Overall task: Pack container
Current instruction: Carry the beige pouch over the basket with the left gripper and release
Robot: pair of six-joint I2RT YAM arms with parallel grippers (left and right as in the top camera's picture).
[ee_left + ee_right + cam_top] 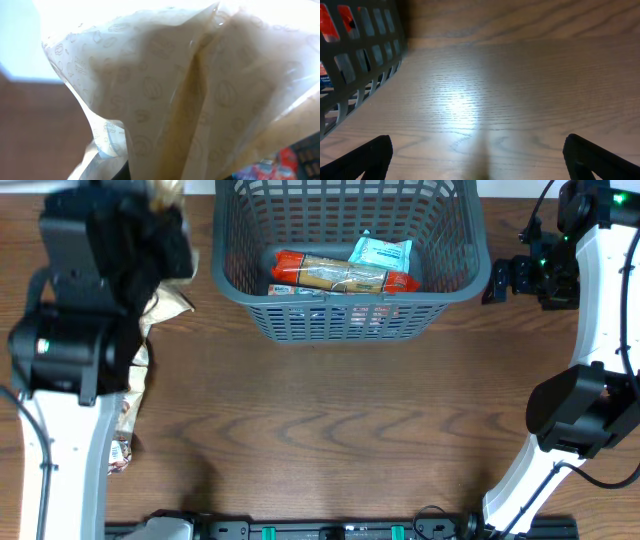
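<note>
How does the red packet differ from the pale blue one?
The red packet is long and narrow, tan in its middle; the pale blue packet is shorter and squarer. The red packet lies across the container; the pale blue packet sits farther back, skewed. Both are inside the container.

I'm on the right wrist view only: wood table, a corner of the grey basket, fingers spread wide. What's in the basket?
Observer: At least three things lie in the basket, among them a long red-ended packet and a light blue packet behind it.
Operator: Where's the left arm?
Observer: The left arm is at the far left of the basket. A pale printed bag fills its wrist camera and hides the fingers.
Operator: Anything left to pack?
Observer: Yes, more packets lie on the table beside that arm.
</note>
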